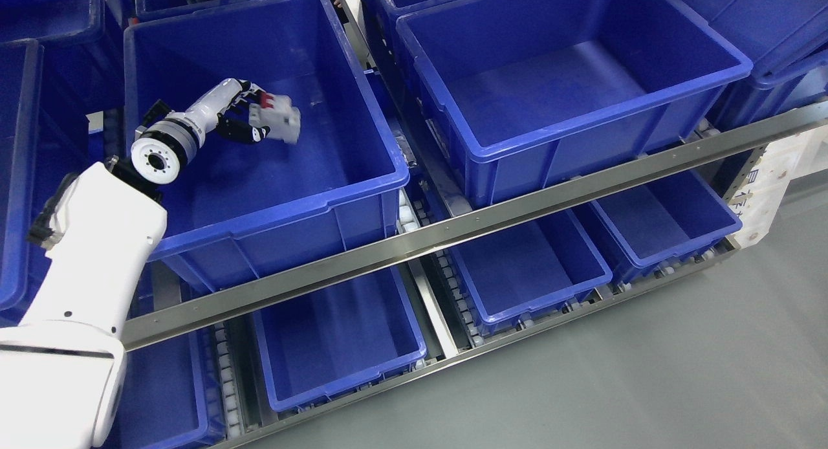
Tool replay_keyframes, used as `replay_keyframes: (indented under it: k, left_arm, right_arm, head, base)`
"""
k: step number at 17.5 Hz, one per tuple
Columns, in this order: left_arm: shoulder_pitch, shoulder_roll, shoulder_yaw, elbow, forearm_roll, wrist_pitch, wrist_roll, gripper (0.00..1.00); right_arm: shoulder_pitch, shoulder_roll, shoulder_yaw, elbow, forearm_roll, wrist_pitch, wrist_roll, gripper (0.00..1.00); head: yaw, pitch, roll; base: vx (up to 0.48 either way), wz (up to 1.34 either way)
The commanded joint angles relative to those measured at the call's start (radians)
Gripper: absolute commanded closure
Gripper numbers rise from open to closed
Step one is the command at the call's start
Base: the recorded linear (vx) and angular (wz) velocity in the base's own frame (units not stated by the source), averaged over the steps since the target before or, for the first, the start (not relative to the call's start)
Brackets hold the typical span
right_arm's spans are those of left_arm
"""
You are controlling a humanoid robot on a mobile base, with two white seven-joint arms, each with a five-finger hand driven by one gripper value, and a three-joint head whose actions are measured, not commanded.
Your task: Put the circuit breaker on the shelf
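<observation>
A grey-white circuit breaker (279, 118) with a red switch hangs inside the big blue bin (336, 197) on the upper shelf level, left of middle. My left hand (249, 116) reaches over the bin's left wall, and its dark fingers (240, 132) are curled on the breaker's left end. The breaker looks blurred and sits above the bin floor. My white left arm (97, 255) rises from the lower left corner. The right arm does not show.
A second large blue bin (582, 138) stands to the right on the same level. A steel shelf rail (453, 226) runs diagonally across the front. Smaller blue bins (336, 345) sit on the lower level. Grey floor lies at the lower right.
</observation>
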Motion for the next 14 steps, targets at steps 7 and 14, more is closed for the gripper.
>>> replay_keyframes:
  k: [7,14]
  left_arm:
    - [-0.101,-0.007,0.310,-0.144,0.012,0.008,0.059,0.22]
    - [0.038,-0.211,0.865,-0.629,0.156,0.116,0.056,0.00]
  right_arm:
    - [0.000,-0.017,0.020,0.000,0.000,0.066,0.000,0.00]
    - [0.000,-0.017,0.020,0.000,0.000,0.066,0.000,0.00]
  head:
    - [0.0000,0.000,0.000]
    - [0.0000,0.000,0.000]
  base:
    - [0.000,0.00]
    - [0.000,0.00]
